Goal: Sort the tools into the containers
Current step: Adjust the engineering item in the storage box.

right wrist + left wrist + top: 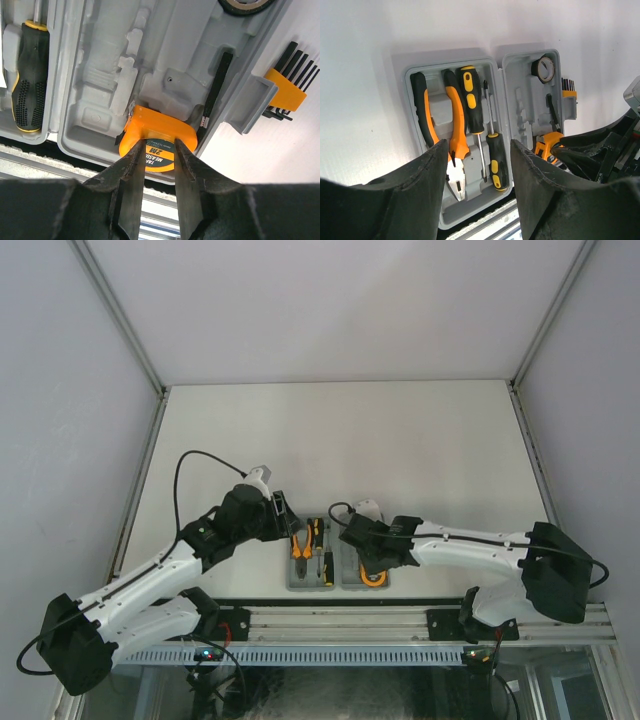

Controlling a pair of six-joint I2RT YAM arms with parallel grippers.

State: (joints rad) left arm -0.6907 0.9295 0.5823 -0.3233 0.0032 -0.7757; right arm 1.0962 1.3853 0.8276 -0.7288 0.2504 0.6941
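The grey case (520, 65) lies open at the table's near edge. Its left half holds orange-handled pliers (455, 120) and two screwdrivers (470, 100) (497, 160). Above that half my left gripper (479, 145) hovers open with nothing in it. In the right half a dark ring (546, 67) sits at the far end. The orange tape measure (155, 125) rests tilted at the near end. My right gripper (160, 147) has its fingers a narrow gap apart, tips over the tape measure's label face, with nothing between them. The bit set (285, 85) lies on the table beside the case.
A slim black tool (215, 90) lies along the right half's outer wall. The metal rail (400, 615) holding the arm bases runs just in front of the case (300, 583). White table (340, 440) stretches behind the case to the enclosure walls.
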